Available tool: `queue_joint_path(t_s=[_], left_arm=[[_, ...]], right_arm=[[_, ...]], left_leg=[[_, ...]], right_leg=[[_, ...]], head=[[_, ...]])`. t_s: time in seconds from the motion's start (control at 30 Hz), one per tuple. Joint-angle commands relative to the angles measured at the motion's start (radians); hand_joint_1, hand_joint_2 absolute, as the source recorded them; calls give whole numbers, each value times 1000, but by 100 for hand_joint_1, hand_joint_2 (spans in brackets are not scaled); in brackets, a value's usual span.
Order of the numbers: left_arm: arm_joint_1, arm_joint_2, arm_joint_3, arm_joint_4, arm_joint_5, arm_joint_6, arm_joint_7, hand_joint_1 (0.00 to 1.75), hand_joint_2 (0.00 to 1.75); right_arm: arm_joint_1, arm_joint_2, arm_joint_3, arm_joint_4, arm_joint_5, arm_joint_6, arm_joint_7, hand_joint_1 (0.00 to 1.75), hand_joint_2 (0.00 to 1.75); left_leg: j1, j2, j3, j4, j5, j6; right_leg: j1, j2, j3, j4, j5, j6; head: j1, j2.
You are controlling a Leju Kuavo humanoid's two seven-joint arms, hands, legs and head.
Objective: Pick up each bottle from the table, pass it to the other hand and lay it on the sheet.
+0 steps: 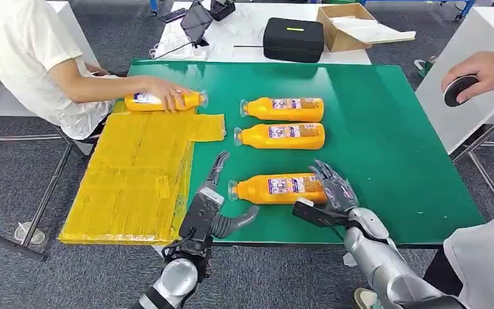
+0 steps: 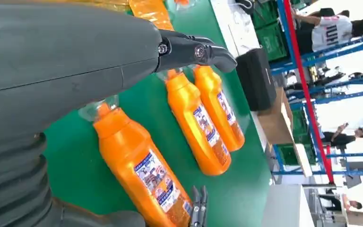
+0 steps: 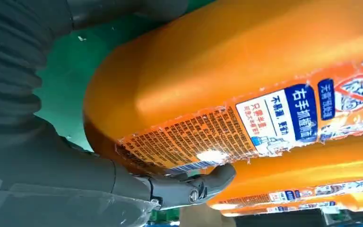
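Four orange bottles lay on their sides on the green table (image 1: 392, 129): one nearest bottle (image 1: 276, 188), two farther bottles (image 1: 283, 135) side by side beyond it, and a fourth bottle (image 1: 164, 101) at the far edge of the yellow sheet (image 1: 135, 174) under a person's hand (image 1: 167, 90). Around the nearest bottle's base curled the right hand (image 1: 331, 187), though whether it gripped could not be told. By that bottle's cap, the left hand (image 1: 215, 199) hung released, fingers apart. Another person's hand (image 1: 482, 74) held one dark round object (image 1: 458, 90).
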Motion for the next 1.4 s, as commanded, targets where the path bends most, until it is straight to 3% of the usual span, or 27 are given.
queue_joint_path(t_s=[0.03,0.53,0.67,0.8,0.87,1.0,1.4], left_arm=[[-54,14,-43,70,7,-8,-2,0,175],[-58,14,-40,88,13,3,-14,0,175],[44,46,16,-47,105,37,-90,0,175],[65,66,11,-80,108,34,-88,0,175],[152,86,71,-169,255,-38,-113,0,175],[266,146,116,-276,428,-203,-125,0,175],[264,141,113,-275,428,-202,-123,0,175]], right_arm=[[33,10,64,111,23,65,-7,175,175],[38,27,57,129,10,87,12,175,175],[132,58,-52,65,-135,62,-127,175,175],[147,61,-47,53,-137,55,-125,175,175],[221,83,-125,-41,-245,28,-210,175,175],[334,110,-174,-222,-349,-3,-255,175,175],[334,108,-170,-235,-352,4,-246,175,175]], left_leg=[[1,-3,1,-1,1,0],[2,0,4,-1,0,-1],[3,-1,5,-2,1,-1],[3,1,6,-2,-1,-2],[3,1,6,-1,-2,-3],[4,1,7,-2,-4,-4],[4,-1,0,-1,-4,-4]], right_leg=[[1,-3,2,-2,0,-2],[3,-1,4,-2,0,-2],[4,-2,6,-3,0,-2],[4,1,6,-2,-1,-2],[4,1,7,-2,-1,-2],[4,2,7,-2,-3,-3],[4,1,1,-1,-4,-4]], head=[[-1,0],[0,0],[0,0],[0,0],[0,0],[0,0],[0,0]])
